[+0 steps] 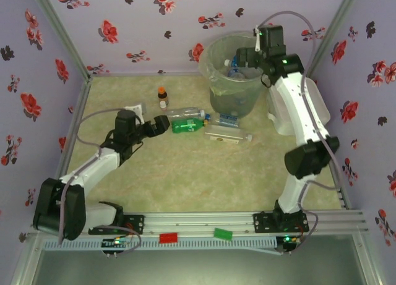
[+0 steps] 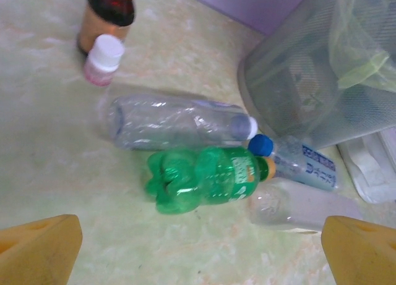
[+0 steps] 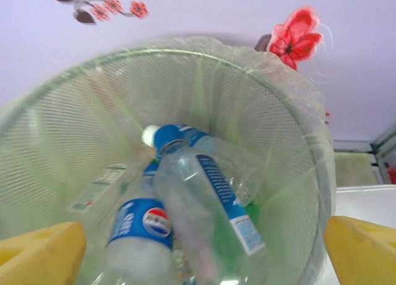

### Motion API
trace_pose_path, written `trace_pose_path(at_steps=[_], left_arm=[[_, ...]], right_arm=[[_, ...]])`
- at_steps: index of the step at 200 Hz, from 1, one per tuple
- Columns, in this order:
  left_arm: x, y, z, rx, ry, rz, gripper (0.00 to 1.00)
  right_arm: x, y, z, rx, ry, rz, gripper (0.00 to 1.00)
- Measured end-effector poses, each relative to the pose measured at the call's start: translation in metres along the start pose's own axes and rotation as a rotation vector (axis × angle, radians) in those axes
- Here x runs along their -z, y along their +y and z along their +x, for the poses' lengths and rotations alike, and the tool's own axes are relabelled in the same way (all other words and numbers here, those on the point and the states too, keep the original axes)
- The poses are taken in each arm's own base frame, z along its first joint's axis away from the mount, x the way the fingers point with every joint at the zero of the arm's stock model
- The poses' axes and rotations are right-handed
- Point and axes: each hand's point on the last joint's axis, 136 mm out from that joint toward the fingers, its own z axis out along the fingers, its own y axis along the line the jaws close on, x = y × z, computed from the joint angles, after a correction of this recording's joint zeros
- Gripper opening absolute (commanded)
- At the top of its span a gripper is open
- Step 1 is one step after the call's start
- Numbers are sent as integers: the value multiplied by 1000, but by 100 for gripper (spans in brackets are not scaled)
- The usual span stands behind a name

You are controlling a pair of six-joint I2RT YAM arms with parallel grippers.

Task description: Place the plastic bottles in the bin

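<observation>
**A:** Where do things stand?

**B:** The right gripper (image 3: 201,248) hangs over the large round grey-green mesh bin with its clear plastic liner (image 3: 260,59). Its jaws are spread wide with nothing between them. Below it, inside the bin, a clear bottle with a blue label (image 3: 207,198) leans on a blue-labelled cola bottle (image 3: 139,232). The left gripper (image 2: 201,254) is also spread and empty, well above the table to the left of the crumpled green plastic bottle (image 2: 204,180).

**A:** What else lies on the table?

**B:** A long clear bottle with a white cap (image 2: 173,121) lies just beside the green one and seems to touch it. A blue-capped bottle with a blue label (image 2: 297,161) and a pale clear bottle (image 2: 303,204) lie by its neck, at the foot of the bin.

**A:** What worries you?

**B:** The cluster is tight. Fingers coming down around the green bottle may land on a neighbour. A slick round body lying on its side may also roll or squirt out as the jaws close. A shove could send the long clear one toward the small brown orange-capped bottle (image 2: 108,13) and the little white-capped vial (image 2: 102,59), and neither belongs in the bin.

**A:** And at the bin?

**B:** The right arm sits over its mouth. If the left arm carries a bottle there at the same time, the two may clash. A finger catching the liner could tip the bin.
</observation>
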Motion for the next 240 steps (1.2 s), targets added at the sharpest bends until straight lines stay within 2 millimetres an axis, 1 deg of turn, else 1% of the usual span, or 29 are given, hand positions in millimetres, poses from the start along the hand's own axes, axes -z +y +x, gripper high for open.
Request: trace_pose_path(at_steps=[13, 29, 44, 59, 79, 109, 124, 140, 152, 164, 207, 240], left_arm=[[-7, -11, -7, -31, 22, 20, 100], [-18, -28, -17, -96, 58, 46, 100], [-28, -43, -21, -167, 101, 66, 100], [-39, -57, -23, -245, 147, 84, 100], [-55, -69, -15, -353, 230, 98, 99], [-78, -73, 9, -502, 379, 104, 96], [-88, -71, 21, -554, 450, 105, 94], [-97, -69, 34, -602, 523, 108, 92], [-104, -67, 43, -631, 572, 109, 91], [-109, -65, 50, -652, 609, 111, 91], [-120, -50, 76, -707, 717, 73, 91], [-124, -42, 73, -749, 722, 23, 91]], right_arm=[[22, 8, 5, -28, -37, -52, 100], [45, 20, 20, -68, -66, -127, 100], [56, 31, 40, -101, -73, -191, 100], [61, 41, 69, -128, -58, -246, 100], [61, 53, 114, -161, -8, -292, 100], [62, 63, 176, -203, 61, -320, 100], [63, 64, 198, -226, 79, -328, 100], [63, 61, 215, -255, 92, -323, 100], [62, 59, 222, -273, 96, -317, 100], [62, 58, 225, -286, 93, -314, 100], [61, 57, 216, -305, 54, -308, 100], [62, 56, 213, -306, 38, -309, 100]])
